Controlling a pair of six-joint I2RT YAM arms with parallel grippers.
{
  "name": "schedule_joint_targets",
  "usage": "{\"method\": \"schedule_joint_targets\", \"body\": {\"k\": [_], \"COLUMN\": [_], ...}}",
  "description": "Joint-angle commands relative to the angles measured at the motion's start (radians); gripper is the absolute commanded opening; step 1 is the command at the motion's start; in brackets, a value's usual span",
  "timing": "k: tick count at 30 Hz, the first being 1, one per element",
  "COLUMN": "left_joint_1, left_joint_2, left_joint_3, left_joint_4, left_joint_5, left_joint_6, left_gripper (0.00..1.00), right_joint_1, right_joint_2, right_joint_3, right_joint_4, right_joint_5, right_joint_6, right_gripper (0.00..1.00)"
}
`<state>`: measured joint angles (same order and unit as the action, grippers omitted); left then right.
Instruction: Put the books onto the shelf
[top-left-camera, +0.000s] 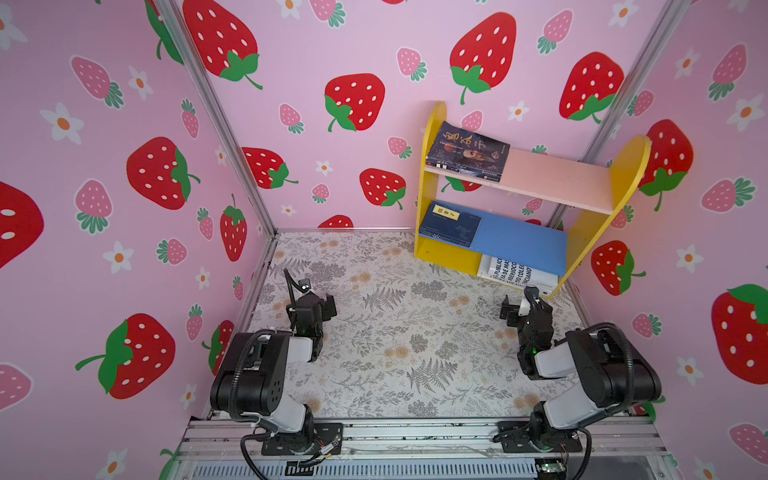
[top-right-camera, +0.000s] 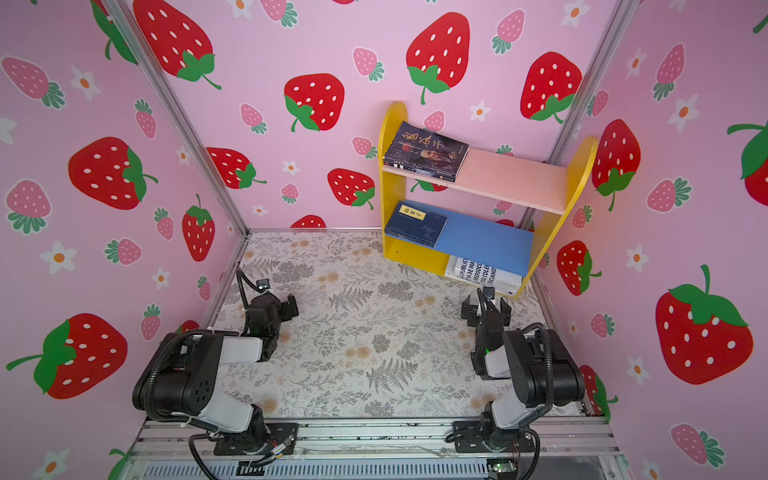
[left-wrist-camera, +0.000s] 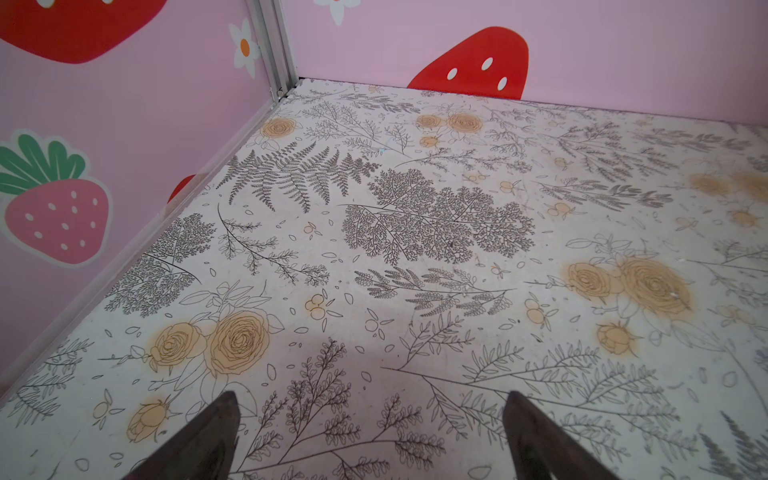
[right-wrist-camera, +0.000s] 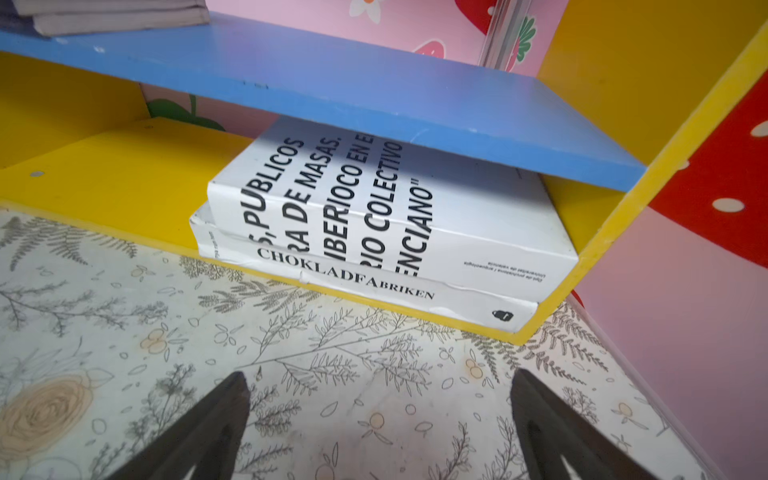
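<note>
The shelf (top-left-camera: 623, 174) stands at the back right, against the wall, in both top views. A dark book with big Chinese characters (top-left-camera: 467, 151) lies at the left end of its pink upper board (top-left-camera: 557, 174). On the blue lower board (top-left-camera: 523, 241) lies a navy book with a yellow label (top-left-camera: 449, 226). Two white books (right-wrist-camera: 374, 216) are stacked flat on the yellow bottom board, under the blue board (right-wrist-camera: 332, 83). My right gripper (right-wrist-camera: 380, 374) is open and empty, just in front of them. My left gripper (left-wrist-camera: 370, 392) is open and empty over the floral table, far from the shelf (top-right-camera: 582, 166).
Pink strawberry walls close in the floral table (top-left-camera: 395, 332) at the left, back and right. Aluminium posts (top-left-camera: 224, 124) run up the back corners. Both arm bases sit on a metal rail (top-left-camera: 415, 436) at the front edge.
</note>
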<state>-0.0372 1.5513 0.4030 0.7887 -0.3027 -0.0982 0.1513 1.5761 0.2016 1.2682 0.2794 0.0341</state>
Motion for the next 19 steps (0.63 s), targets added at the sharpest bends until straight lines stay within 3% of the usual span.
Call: {"method": "schedule_joint_targets", "body": {"k": [1, 2, 19], "left_joint_1": [0.006, 0.005, 0.004], "left_joint_2": [-0.007, -0.006, -0.006], "left_joint_3": [0.027, 0.026, 0.027], "left_joint_4": [0.017, 0.016, 0.016], "left_joint_5": [0.007, 0.007, 0.006], "left_joint_6": [0.01, 0.008, 0.012], "left_gripper": [0.99, 0.99, 0.99], "right_joint_1": [-0.013, -0.013, -0.013], "right_joint_2": [0.009, -0.001, -0.002], "right_joint_3": [0.044, 0.062, 0.048], "right_joint_4": [0.047, -0.014, 0.018], "right_joint_5": [0.013, 0.009, 0.009], "right_joint_6": [0.009, 0.007, 0.004], "right_gripper": [1.0, 1.0, 1.0]}}
